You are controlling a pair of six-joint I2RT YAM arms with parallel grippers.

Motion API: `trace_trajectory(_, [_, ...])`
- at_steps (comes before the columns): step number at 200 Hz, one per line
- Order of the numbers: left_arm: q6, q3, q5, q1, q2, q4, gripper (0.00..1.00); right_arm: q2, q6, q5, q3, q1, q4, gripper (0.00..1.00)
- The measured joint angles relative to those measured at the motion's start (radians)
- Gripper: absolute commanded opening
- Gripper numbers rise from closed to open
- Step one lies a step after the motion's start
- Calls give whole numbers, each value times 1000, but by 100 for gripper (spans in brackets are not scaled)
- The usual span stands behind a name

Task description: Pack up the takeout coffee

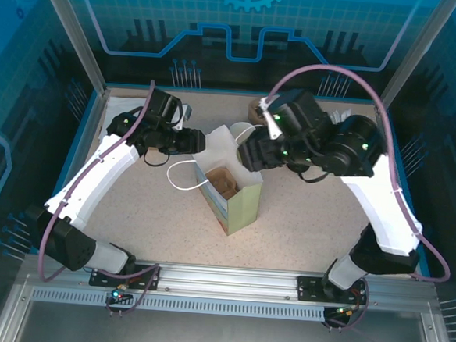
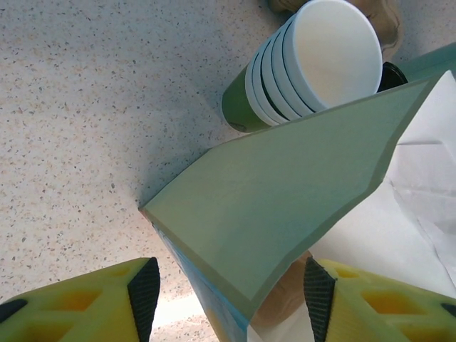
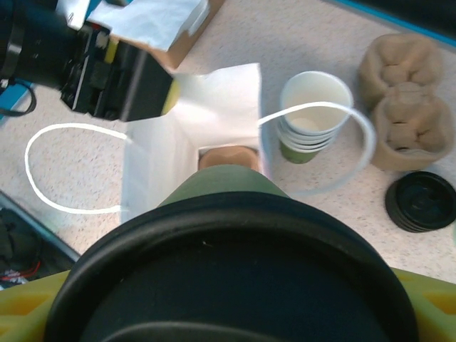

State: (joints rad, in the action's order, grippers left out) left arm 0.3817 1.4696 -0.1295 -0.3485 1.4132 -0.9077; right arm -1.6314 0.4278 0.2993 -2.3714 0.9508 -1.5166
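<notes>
Paper bag (image 1: 237,203): stands upright and open in the middle of the table (image 1: 303,215). It is green outside and white inside, and its white cord handles (image 3: 32,171) splay out to either side.
Bag contents: a brown pulp carrier (image 3: 226,155) lies on the bag's floor.
Takeout coffee (image 3: 228,271): I hold it in the air over the bag's mouth, above the rim and not inside.
Coffee, appearance: a small olive-green paper cup with a black lid fitted on top, the lid's edge raised in a ring. I cannot judge its tilt.
Right gripper (image 1: 249,153): my jaws are closed on the cup, wide apart because of its girth. A yellow finger (image 3: 28,310) shows at each side of it.
Left gripper (image 2: 231,292): my jaws are roughly half apart and straddle the bag's left wall at the rim. One black pad (image 2: 146,292) is outside over the table, the other on the white inner side. A gap shows at the outer pad, so nothing is pinched.
Cup stack (image 3: 313,114): nested green cups with white insides stand on the table just behind the bag, the top one empty.
Spare carrier (image 3: 406,107): one brown pulp tray with two cup wells lies next to the cup stack.
Lids (image 3: 420,201): loose black lids lie flat on the table near the tray.
</notes>
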Motion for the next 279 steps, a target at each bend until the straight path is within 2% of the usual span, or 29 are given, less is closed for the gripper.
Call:
trace_trajectory(28, [10,0,0,0,0,2,56,-82,3,-36,2,37,33,83])
trace_trajectory(70, [13,-5,0,0,0,3,55,-157,2,-80,31,43,71,83])
trace_trajectory(149, [13,-62,1,0,-2,24,48,-164,2,-126,175,23,104,82])
trace_trajectory(200, [13,-74,2,0,-16,28,48,-164,2,-132,256,-17,105,81])
trace_trajectory(279, [13,-79,2,0,-16,32,48,-200,-2,-97,259,-22,87,79])
